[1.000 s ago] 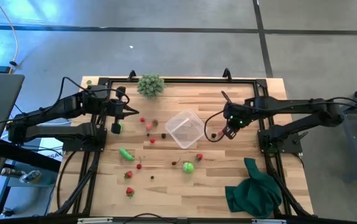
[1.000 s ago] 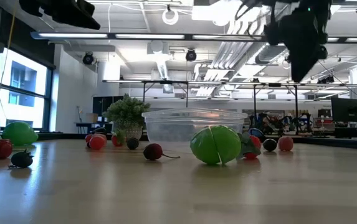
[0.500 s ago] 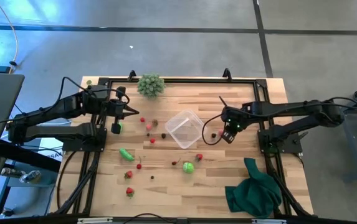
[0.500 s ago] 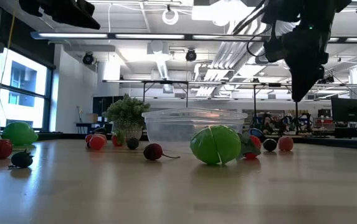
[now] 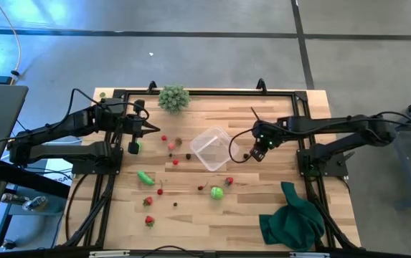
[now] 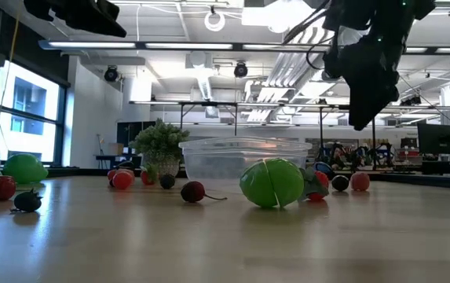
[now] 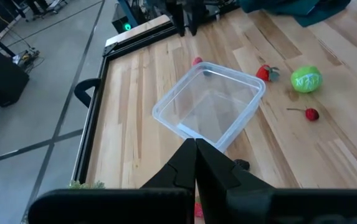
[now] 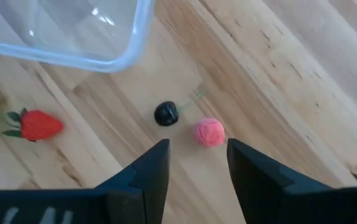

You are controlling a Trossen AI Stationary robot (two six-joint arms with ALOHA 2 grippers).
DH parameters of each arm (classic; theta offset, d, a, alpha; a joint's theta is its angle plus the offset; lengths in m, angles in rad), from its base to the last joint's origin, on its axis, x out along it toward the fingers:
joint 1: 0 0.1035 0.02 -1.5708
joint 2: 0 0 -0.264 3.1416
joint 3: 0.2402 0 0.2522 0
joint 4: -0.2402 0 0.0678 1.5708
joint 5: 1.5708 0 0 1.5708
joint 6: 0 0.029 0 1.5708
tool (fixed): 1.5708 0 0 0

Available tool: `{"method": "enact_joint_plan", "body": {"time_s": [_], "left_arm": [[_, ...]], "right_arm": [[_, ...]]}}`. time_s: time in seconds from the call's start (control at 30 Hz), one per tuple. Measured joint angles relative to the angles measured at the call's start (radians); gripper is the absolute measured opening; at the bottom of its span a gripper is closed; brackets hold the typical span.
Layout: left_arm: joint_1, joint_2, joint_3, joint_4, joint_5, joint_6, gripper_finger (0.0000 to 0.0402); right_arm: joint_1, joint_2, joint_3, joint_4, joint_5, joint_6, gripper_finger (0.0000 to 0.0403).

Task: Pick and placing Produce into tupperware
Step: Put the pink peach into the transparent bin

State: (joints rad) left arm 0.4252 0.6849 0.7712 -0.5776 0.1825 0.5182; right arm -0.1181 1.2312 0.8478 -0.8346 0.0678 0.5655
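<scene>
1. Basically nothing is placed: the tupperware (image 5: 212,148) sits empty at the table centre, and bare wood shows through its clear floor in the left wrist view (image 7: 210,106).
2. All produce remains loose on the table (image 5: 277,215) around the tupperware: red berries (image 5: 171,145) off its left side, an oblong green piece (image 5: 145,177) further left, a round green fruit (image 5: 216,192) and a strawberry (image 5: 229,181) toward the front edge from it, more red pieces (image 5: 148,202) at front-left.
3. The right gripper (image 5: 257,153) hangs just off the tupperware's right side, above the table. Its fingers are parted and hold nothing; the right wrist view shows a gap with a pink ball (image 8: 209,132) and a dark berry (image 8: 166,114) lying on the wood ahead of it.
4. Judgement: those two are the likely first pick; the gripper needs to drop to reach them.
5. The left gripper (image 5: 150,129) waits well left of the tupperware, fingers closed tip to tip, nothing in them.
6. Orientation: the tupperware is upright, mouth up, rotated so its corners point roughly toward the table's edges. It is near square, so it has no clear long axis.
7. The oblong green piece lies flat, its long axis diagonal across the planks.
8. Remaining: every piece, by this view.
</scene>
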Motion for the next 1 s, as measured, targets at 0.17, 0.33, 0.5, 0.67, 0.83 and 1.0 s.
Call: {"method": "enact_joint_plan", "body": {"time_s": [0.17, 0.33, 0.5, 0.67, 0.83, 1.0], "left_arm": [[0.0, 0.0, 0.0, 0.0, 0.0, 0.0, 0.0001], [0.0, 0.0, 0.0, 0.0, 0.0, 0.0, 0.0001], [0.0, 0.0, 0.0, 0.0, 0.0, 0.0, 0.0001], [0.0, 0.0, 0.0, 0.0, 0.0, 0.0, 0.0001], [0.0, 0.0, 0.0, 0.0, 0.0, 0.0, 0.0001], [0.0, 0.0, 0.0, 0.0, 0.0, 0.0, 0.0001]], "right_arm": [[0.0, 0.092, 0.0, 0.005, -0.016, -0.042, 0.0152], [0.0, 0.181, 0.0, 0.027, -0.026, -0.075, 0.0151], [0.0, 0.229, 0.0, 0.031, -0.044, -0.077, 0.0151], [-0.002, 0.281, 0.0, 0.04, -0.054, -0.096, 0.0151], [-0.002, 0.336, 0.0, 0.05, -0.054, -0.103, 0.0151], [-0.002, 0.37, 0.0, 0.083, -0.046, -0.106, 0.0151]]}}
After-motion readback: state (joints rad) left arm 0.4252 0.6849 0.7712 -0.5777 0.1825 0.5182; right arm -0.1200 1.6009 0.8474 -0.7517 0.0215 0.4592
